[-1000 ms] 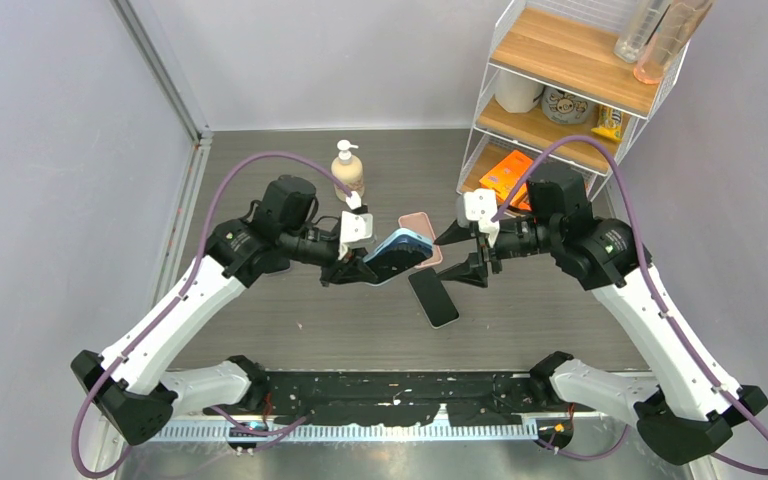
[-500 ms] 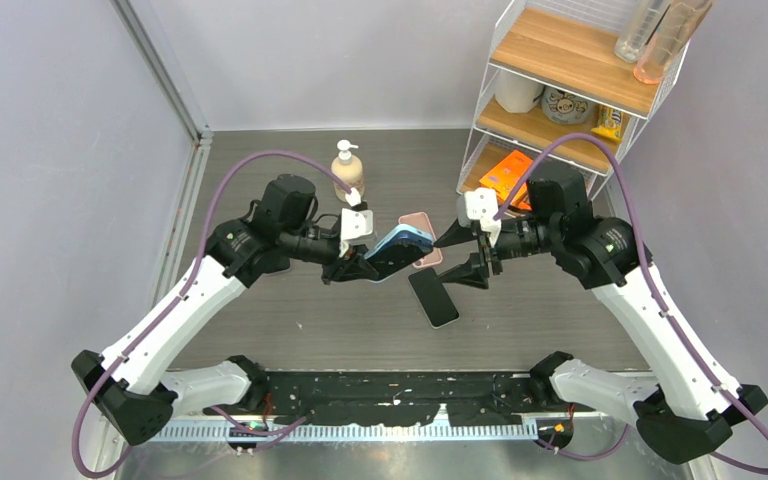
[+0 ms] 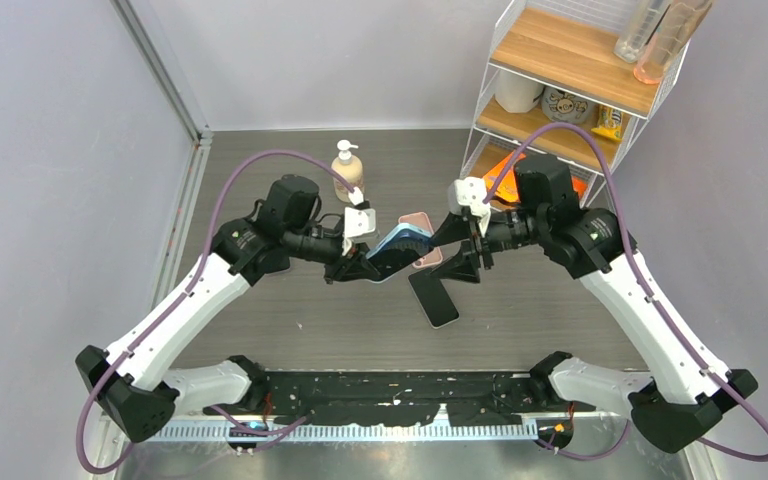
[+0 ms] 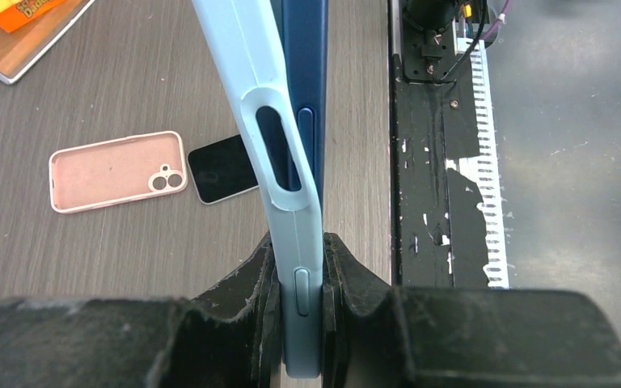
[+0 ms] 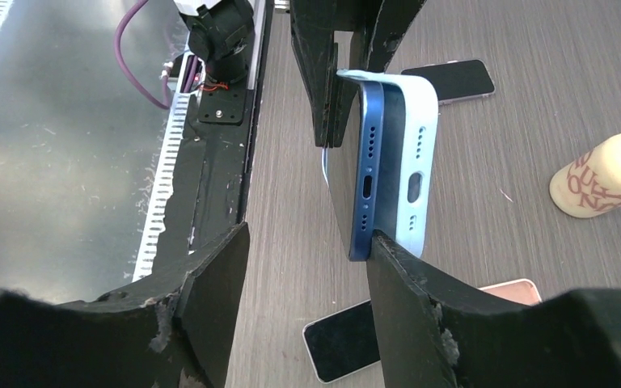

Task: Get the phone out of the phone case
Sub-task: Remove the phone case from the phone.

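Observation:
My left gripper (image 3: 358,262) is shut on a light blue phone case (image 3: 401,241) and holds it above the table. A dark blue phone (image 4: 303,89) sits in the case and has come partly away from it along one side. In the right wrist view the phone's bottom edge (image 5: 369,184) and the case's bottom edge (image 5: 415,179) stand side by side. My right gripper (image 3: 460,252) is open; its upper finger (image 5: 404,307) touches the case's free end, the other finger is apart from the phone.
A bare phone (image 3: 433,296) lies face up on the table below the grippers. An empty pink case (image 3: 421,225) lies behind it. A soap bottle (image 3: 347,169) stands at the back. A wire shelf rack (image 3: 570,90) stands at the back right.
My right gripper has barely moved; it was already at the free end of the blue case. The left gripper has kept holding the case, shifting only slightly.

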You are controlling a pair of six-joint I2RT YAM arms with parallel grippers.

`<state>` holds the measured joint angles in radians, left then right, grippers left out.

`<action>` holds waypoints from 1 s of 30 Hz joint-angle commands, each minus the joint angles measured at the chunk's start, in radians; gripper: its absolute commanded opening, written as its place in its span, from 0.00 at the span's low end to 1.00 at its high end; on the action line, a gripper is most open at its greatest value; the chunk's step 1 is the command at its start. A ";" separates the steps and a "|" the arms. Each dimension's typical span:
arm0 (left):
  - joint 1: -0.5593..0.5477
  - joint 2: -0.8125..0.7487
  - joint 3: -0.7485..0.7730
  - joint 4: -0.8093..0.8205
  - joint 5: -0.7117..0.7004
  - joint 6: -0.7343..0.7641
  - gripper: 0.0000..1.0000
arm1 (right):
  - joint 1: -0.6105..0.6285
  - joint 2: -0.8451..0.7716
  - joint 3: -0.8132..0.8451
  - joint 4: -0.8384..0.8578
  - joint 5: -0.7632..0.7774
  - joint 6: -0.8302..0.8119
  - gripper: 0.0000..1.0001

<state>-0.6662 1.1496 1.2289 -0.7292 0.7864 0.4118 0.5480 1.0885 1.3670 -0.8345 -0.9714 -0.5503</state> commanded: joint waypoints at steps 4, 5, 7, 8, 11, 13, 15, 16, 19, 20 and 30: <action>-0.012 0.001 0.024 0.126 0.043 -0.033 0.00 | 0.005 0.027 0.014 0.131 -0.051 0.099 0.58; -0.013 0.002 0.024 0.136 0.041 -0.042 0.00 | 0.006 0.034 0.009 0.143 -0.059 0.110 0.57; -0.014 0.008 0.029 0.156 0.036 -0.062 0.00 | 0.010 0.048 -0.007 0.173 -0.065 0.140 0.55; -0.015 0.010 0.032 0.165 0.031 -0.071 0.00 | 0.014 0.053 -0.016 0.190 -0.066 0.157 0.55; -0.018 0.016 0.041 0.179 0.015 -0.090 0.00 | 0.025 0.076 -0.041 0.221 -0.068 0.181 0.54; -0.021 0.018 0.042 0.187 0.005 -0.095 0.00 | 0.032 0.090 -0.055 0.247 -0.069 0.202 0.53; -0.021 0.015 0.041 0.195 -0.001 -0.103 0.00 | 0.039 0.103 -0.069 0.271 -0.069 0.221 0.51; -0.021 0.013 0.041 0.198 -0.005 -0.108 0.00 | 0.043 0.111 -0.072 0.273 -0.069 0.222 0.47; -0.020 -0.003 0.028 0.215 -0.023 -0.117 0.00 | 0.044 0.116 -0.080 0.264 -0.064 0.210 0.26; -0.019 -0.011 0.021 0.220 -0.028 -0.117 0.00 | 0.044 0.112 -0.081 0.256 -0.052 0.204 0.13; 0.069 -0.053 0.016 0.238 0.078 -0.211 0.71 | 0.044 0.008 -0.115 0.169 0.106 0.067 0.05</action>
<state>-0.6430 1.1576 1.2072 -0.6270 0.7811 0.2653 0.5842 1.1530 1.2709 -0.6178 -0.9333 -0.4225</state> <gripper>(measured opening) 0.539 0.159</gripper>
